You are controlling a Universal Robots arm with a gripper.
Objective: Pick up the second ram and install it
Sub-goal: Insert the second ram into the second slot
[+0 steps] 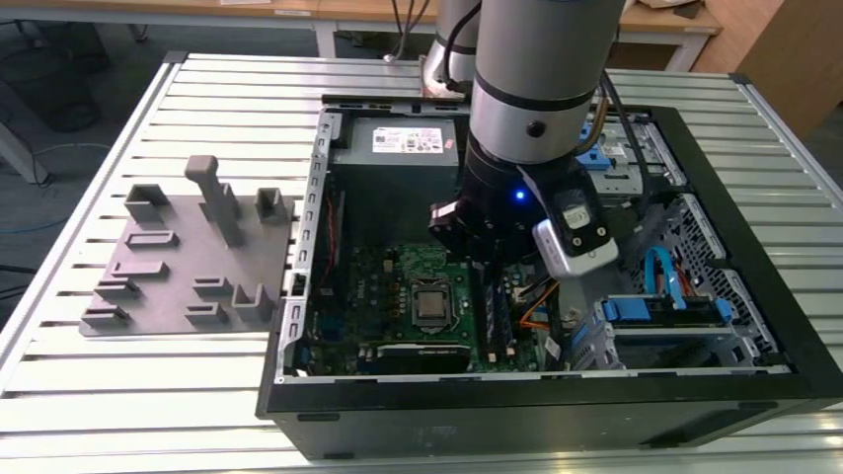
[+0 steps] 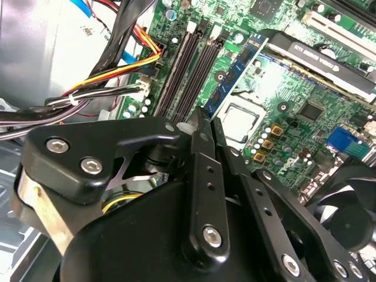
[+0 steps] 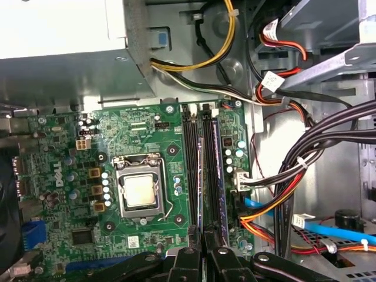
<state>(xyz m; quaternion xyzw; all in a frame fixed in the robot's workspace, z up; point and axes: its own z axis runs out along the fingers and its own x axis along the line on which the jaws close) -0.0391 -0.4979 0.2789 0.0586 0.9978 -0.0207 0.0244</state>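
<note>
Exterior view, left to right: grey slotted fixture (image 1: pixel 185 259) sits on the slatted worktop (image 1: pixel 79 395), with the open PC case (image 1: pixel 737 390) just beside it toward the exterior view's right. The arm (image 1: pixel 540 79) reaches down into the case over the motherboard (image 1: pixel 395 286).

The tool (image 2: pixel 202 126) has its fingers (image 2: pixel 207 176) together, clamped on the second ram (image 2: pixel 235 73). The board runs straight out from the fingertips, held by one end (in the second wrist view its blue-green edge and a row of chips show past the tips).

Key relation: in the second wrist view the stick's long axis lies close to parallel with the dark memory slots (image 2: pixel 182 70); it sits beside them on the CPU socket (image 2: pixel 241 120) side and looks above rather than seated, as far as can be judged.

In the first wrist view, a stick (image 3: pixel 212 170) stands edge-on in the slot row between the socket (image 3: pixel 141 191) and the cable bundle (image 3: pixel 305 158); whether it is the held one or its twin is unclear.
</note>
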